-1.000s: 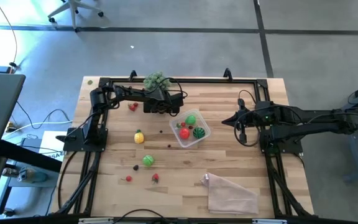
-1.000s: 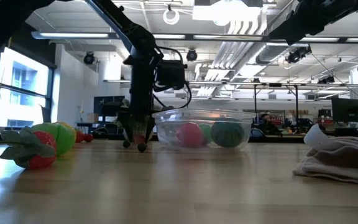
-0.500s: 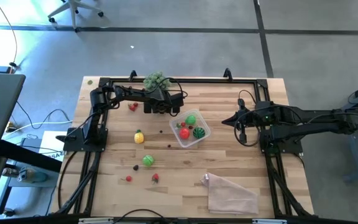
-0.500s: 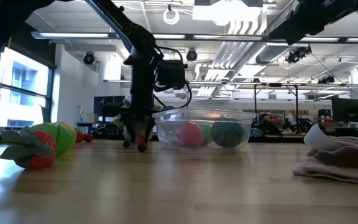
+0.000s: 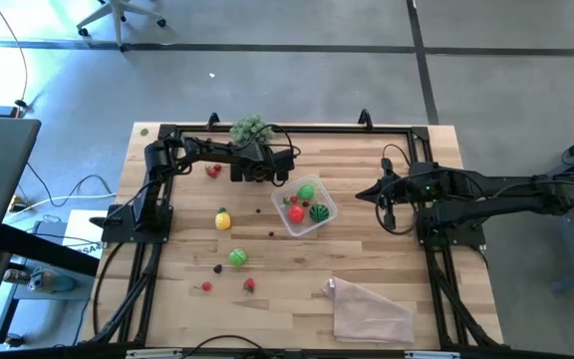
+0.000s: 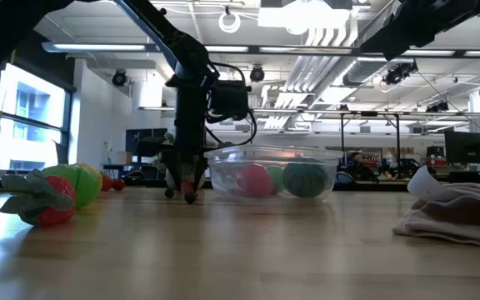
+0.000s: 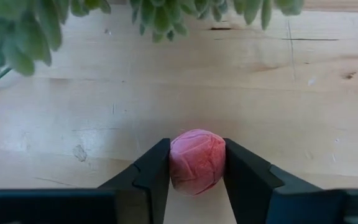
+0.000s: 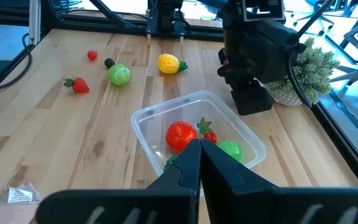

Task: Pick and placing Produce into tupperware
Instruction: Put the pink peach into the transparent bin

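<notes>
A pink-red round fruit (image 7: 196, 160) sits between the fingers of my left gripper (image 7: 196, 180), which is shut on it at the table's far side (image 5: 265, 179), just left of the tupperware (image 5: 309, 206). The clear tub holds a red tomato (image 8: 180, 135), a green ball (image 8: 230, 149) and a striped melon ball (image 5: 319, 212). More produce lies on the wood: a yellow pineapple (image 5: 223, 219), a green apple (image 5: 237, 257), a strawberry (image 5: 250, 285) and small berries (image 5: 206, 287). My right gripper (image 8: 199, 152) hangs shut to the right of the tub. My left gripper pinches the pink-red fruit by its two opposite sides (image 7: 174, 163) between its two fingers. The fingers come steeply from above, slanting down. The fruit sits low at the tabletop (image 6: 188, 187); whether it rests on the wood I cannot tell.
A grey-green leafy clump (image 5: 250, 130) stands right behind my left gripper at the far edge. A folded pinkish cloth (image 5: 369, 309) lies near the front right. A red piece (image 5: 212, 171) lies left of the left gripper. Black frame rails (image 5: 157, 229) run along the sides.
</notes>
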Action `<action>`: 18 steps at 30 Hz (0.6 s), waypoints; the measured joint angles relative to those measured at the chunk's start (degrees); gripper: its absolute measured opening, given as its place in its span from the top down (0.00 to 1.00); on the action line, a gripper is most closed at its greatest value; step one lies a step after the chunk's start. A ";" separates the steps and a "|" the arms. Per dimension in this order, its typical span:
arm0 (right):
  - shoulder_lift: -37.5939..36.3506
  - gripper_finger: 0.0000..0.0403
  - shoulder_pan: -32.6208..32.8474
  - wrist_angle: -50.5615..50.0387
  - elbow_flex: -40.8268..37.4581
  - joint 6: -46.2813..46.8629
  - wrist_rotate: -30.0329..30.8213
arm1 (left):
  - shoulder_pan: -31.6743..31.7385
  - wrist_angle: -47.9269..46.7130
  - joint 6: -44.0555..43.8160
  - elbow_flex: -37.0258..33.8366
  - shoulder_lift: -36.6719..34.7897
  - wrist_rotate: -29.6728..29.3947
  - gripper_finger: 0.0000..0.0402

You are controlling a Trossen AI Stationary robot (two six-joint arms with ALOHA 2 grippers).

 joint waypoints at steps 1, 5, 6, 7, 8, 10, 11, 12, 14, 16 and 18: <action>0.00 1.00 0.01 0.00 0.00 -0.01 0.01 | 0.00 0.00 -0.02 0.00 0.00 0.00 0.70; 0.00 1.00 0.01 0.00 0.00 0.00 0.01 | 0.00 -0.01 -0.07 -0.02 0.00 0.00 0.73; 0.00 1.00 0.02 0.00 0.00 -0.01 -0.01 | 0.00 -0.01 -0.07 -0.02 0.00 0.00 0.73; 0.00 1.00 0.01 0.00 0.00 0.01 0.01 | 0.00 -0.01 -0.07 -0.02 0.00 -0.02 0.73; 0.00 1.00 0.00 0.00 0.00 -0.01 0.01 | 0.00 -0.01 -0.07 -0.02 0.00 -0.06 0.73; 0.00 1.00 0.00 0.00 0.00 0.00 0.00 | 0.00 -0.02 -0.07 -0.02 0.02 -0.24 0.73; 0.00 1.00 0.02 0.00 0.00 -0.01 0.01 | 0.00 -0.03 -0.05 -0.02 0.02 -0.26 0.72; 0.00 1.00 0.01 0.00 0.00 0.00 0.00 | -0.02 -0.04 0.06 -0.02 0.02 -0.28 0.72; 0.00 1.00 0.01 0.00 0.00 -0.01 -0.01 | -0.02 -0.03 0.64 -0.02 0.02 -0.31 0.72; 0.00 1.00 0.00 0.00 0.00 0.01 0.01 | -0.02 -0.01 1.74 -0.02 0.02 -0.35 0.72; 0.00 1.00 0.02 0.00 0.00 0.01 0.01 | -0.02 -0.03 3.27 -0.02 0.02 -0.48 0.72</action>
